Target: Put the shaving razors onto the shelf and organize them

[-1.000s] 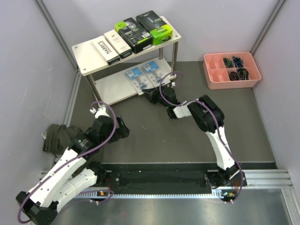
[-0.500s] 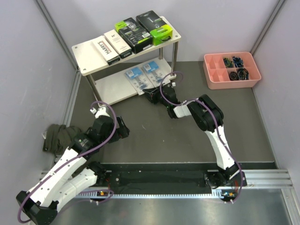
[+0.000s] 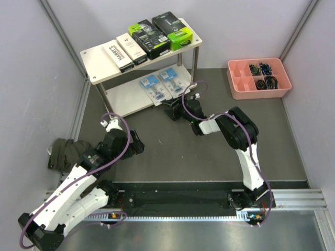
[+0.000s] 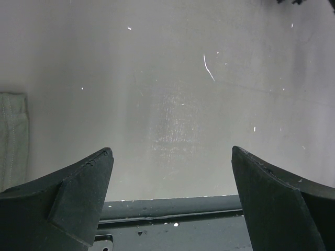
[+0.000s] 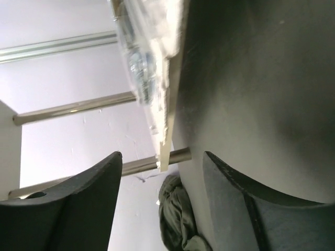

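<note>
The shelf (image 3: 97, 61) stands at the back left. On its top board lie two white Harry's boxes (image 3: 118, 55) and two black and lime-green packs (image 3: 148, 38). Two clear blister packs with blue cards (image 3: 171, 80) lie side by side on the lower board. My right gripper (image 3: 173, 109) is open just in front of that board's near edge, holding nothing. In the right wrist view the board's edge (image 5: 171, 130) and a blister pack (image 5: 140, 57) lie ahead of the open right gripper (image 5: 162, 157). My left gripper (image 3: 137, 148) is open and empty over the bare table; the left wrist view shows the left gripper (image 4: 171, 151) spread wide.
A pink compartment tray (image 3: 259, 94) with small dark items sits at the back right. A dark green cloth (image 3: 64, 152) lies at the left by the wall, also seen as a bundled cloth (image 5: 180, 219) past the shelf posts (image 5: 78, 107). Walls enclose three sides.
My right gripper has opened and drawn back a little from the lower board's edge, leaving the right blister pack on it. The left arm has not moved.
</note>
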{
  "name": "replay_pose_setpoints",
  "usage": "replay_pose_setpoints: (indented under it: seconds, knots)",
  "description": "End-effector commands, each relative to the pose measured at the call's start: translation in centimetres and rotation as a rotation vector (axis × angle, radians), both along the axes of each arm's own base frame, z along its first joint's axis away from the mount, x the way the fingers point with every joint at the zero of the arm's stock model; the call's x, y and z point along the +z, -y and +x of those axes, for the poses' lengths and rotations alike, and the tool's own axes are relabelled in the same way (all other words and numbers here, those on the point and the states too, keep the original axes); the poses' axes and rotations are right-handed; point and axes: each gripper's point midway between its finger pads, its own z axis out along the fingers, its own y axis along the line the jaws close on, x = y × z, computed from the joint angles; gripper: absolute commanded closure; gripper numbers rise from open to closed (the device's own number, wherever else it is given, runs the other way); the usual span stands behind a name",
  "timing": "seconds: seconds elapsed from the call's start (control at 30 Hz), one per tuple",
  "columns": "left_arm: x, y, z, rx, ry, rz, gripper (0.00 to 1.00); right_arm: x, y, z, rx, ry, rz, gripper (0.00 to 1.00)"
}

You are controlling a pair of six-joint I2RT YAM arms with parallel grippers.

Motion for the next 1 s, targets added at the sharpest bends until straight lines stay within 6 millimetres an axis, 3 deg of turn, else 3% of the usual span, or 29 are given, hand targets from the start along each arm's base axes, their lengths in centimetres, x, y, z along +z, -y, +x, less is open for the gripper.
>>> replay_pose_setpoints:
  seconds: [0.0,0.03,0.07,0.13,0.17,0.23,0.3,0.37,0.4,0.47,0.53,0.57,0.63,0.67,0.73,0.83,0.87,0.93,0.97]
  knots:
    - [1.2,-0.3,0.3,0.008,0.035,0.0,0.01,5.3,1.3,-0.4,-0.001,0.127,0.023,0.36]
    - [1.3,-0.3,0.3,0.01,0.039,-0.003,0.01,4.6,1.7,-0.9,-0.002,0.111,0.004,0.35]
    - [1.3,-0.3,0.3,0.013,0.036,-0.003,0.01,5.3,2.1,-1.1,-0.014,0.119,0.001,0.33]
    - [1.5,-0.3,0.3,0.015,0.043,-0.01,0.01,4.9,3.1,-1.8,-0.026,0.111,-0.024,0.31]
    - [1.5,-0.2,0.3,0.014,0.044,-0.012,0.01,5.9,3.4,-2.1,-0.031,0.129,-0.022,0.3]
    - [1.6,-0.1,0.4,0.011,0.05,-0.016,0.01,5.5,4.2,-2.6,-0.032,0.123,-0.054,0.28]
    - [1.7,0.0,0.5,0.006,0.053,-0.018,0.01,6.9,4.8,-3.0,-0.036,0.147,-0.06,0.26]
    - [1.6,0.1,0.6,0.001,0.046,-0.013,0.01,6.8,5.7,-3.4,-0.052,0.148,-0.108,0.24]
    - [1.7,0.2,0.7,0.0,0.049,-0.013,0.01,8.0,6.1,-3.8,-0.058,0.171,-0.116,0.23]
    - [1.7,0.4,0.8,-0.009,0.046,-0.01,0.01,7.6,6.9,-3.9,-0.062,0.174,-0.198,0.19]
    - [1.8,0.6,1.1,-0.018,0.047,-0.003,0.01,9.3,7.5,-4.1,-0.061,0.224,-0.255,0.16]
    - [2.0,0.6,1.3,-0.02,0.053,-0.001,0.01,9.0,8.0,-4.3,-0.061,0.207,-0.301,0.14]
    - [2.5,0.9,1.8,-0.03,0.067,0.007,0.01,11.1,8.7,-4.4,-0.061,0.267,-0.369,0.12]
    - [2.6,0.9,2.0,-0.032,0.07,0.01,0.01,10.8,9.3,-4.6,-0.061,0.253,-0.419,0.12]
    - [3.2,1.2,2.6,-0.04,0.08,0.017,0.01,12.4,10.6,-5.0,-0.081,0.311,-0.496,0.11]
    - [3.9,1.6,3.3,-0.05,0.097,0.02,0.01,12.5,12.6,-5.4,-0.086,0.327,-0.656,0.07]
    - [4.3,1.9,3.6,-0.055,0.109,0.015,0.01,13.5,13.4,-5.6,-0.107,0.349,-0.686,0.06]
    - [4.5,2.3,4.1,-0.066,0.112,0.017,0.01,13.1,14.9,-6.2,-0.103,0.35,-0.787,0.04]
    - [5.0,2.6,4.4,-0.073,0.124,0.01,0.01,14.0,15.5,-6.7,-0.114,0.366,-0.804,0.03]
